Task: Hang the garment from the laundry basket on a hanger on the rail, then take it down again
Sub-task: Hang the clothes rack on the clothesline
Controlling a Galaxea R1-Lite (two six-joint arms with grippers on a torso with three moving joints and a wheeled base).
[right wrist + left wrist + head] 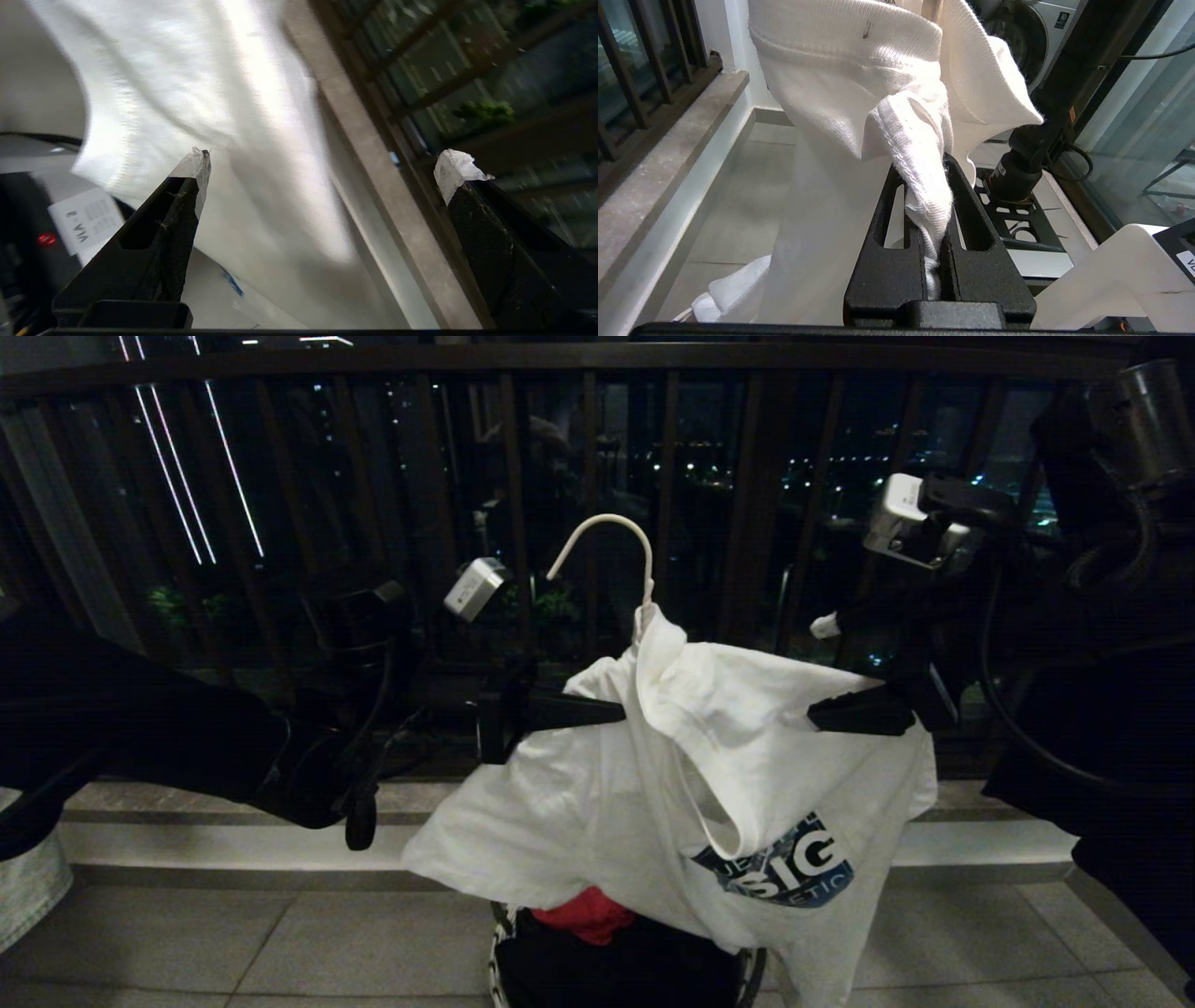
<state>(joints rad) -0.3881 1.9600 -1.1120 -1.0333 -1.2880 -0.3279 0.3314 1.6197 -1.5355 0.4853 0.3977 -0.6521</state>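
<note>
Dressing the hanger, rail not reached yet

Holding up in the middle of the head view, above the laundry basket point(499, 933), the garment point(653, 784) hangs bunched and crooked, with its blue chest print low on your right side. You see the hanger point(607, 537) only by its white hook and neck, which stand out of the cloth at the top; the arms of the hanger are hidden, so I cannot tell if they sit properly in the shoulders. The left gripper point(934, 224) is closed tight on a fold of the hem or collar, and the left wrist view shows the white knit pinched between its two black fingers. The right gripper point(322, 172) stands wide apart and holds nothing; its taped fingertips point(455, 170) are just beside the shirt, one of them close to the cloth, touching or not I cannot say. A red cloth point(588, 910) lies in the basket under the shirt.

So the shirt is out of the basket and seems partly on the hanger. The rail does not show in any view, only the dark balcony railing point(597, 364) behind. My judgement: you are in the first half. Straightening the shirt, hooking it on the rail and taking it down again are all left.
</note>
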